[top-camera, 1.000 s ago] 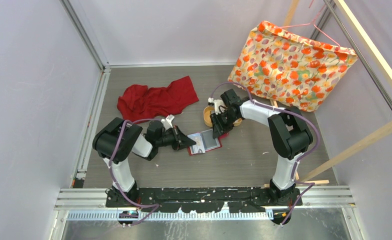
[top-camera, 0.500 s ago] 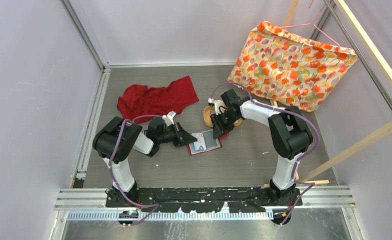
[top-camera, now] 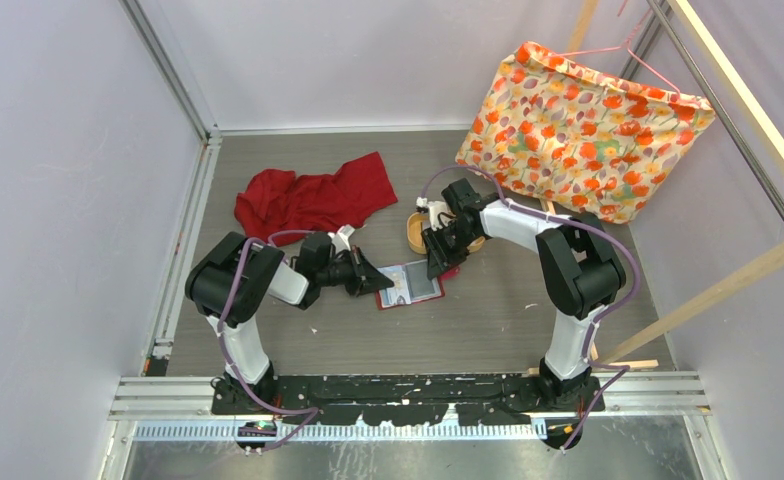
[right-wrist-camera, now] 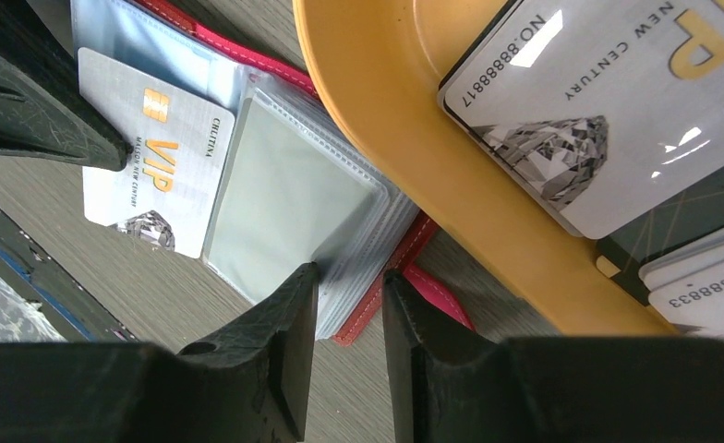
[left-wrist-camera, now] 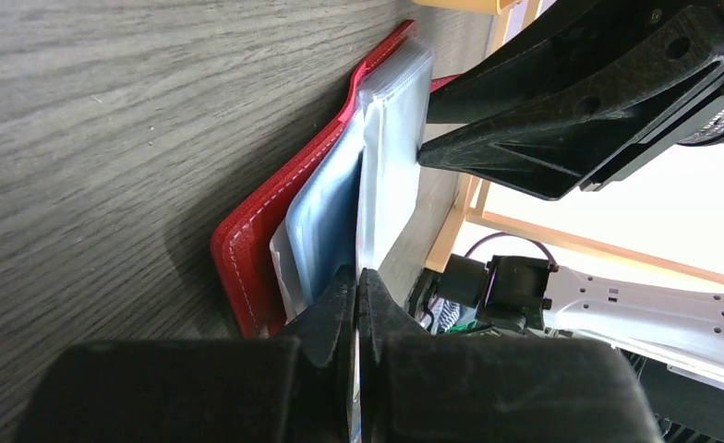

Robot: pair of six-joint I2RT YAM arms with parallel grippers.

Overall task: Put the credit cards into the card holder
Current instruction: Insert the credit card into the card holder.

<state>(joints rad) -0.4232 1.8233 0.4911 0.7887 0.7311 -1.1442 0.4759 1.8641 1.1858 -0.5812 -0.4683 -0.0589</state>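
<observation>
Over the grey table (top-camera: 488,320) I see a big flowery cloth hanging at the back right. A crumpled red cloth (top-camera: 313,195) lies at the back left. Both arms reach to the middle of the table and meet at the open card holder (top-camera: 410,286). It lies flat, with its red cover down and its clear pockets up.

My left gripper (left-wrist-camera: 357,274) lies low at the holder's left edge. Its jaws are pressed tight together, with the tips right at the end of the pockets. My right gripper (right-wrist-camera: 349,274) comes down at the holder's right edge. Its jaws stand a little apart and rest at the corner of the stack of clear pockets.

Just beside that gripper sits a tan wooden tray (right-wrist-camera: 404,138), its rim right against the holder. Some credit cards (right-wrist-camera: 580,111) lie in the tray. A white one with a diamond picture is on top, and a dark one and another white one lie partly under it. One more white card (right-wrist-camera: 150,157) with gold VIP letters lies on the holder's other page. I cannot tell if it is tucked into a pocket.
</observation>
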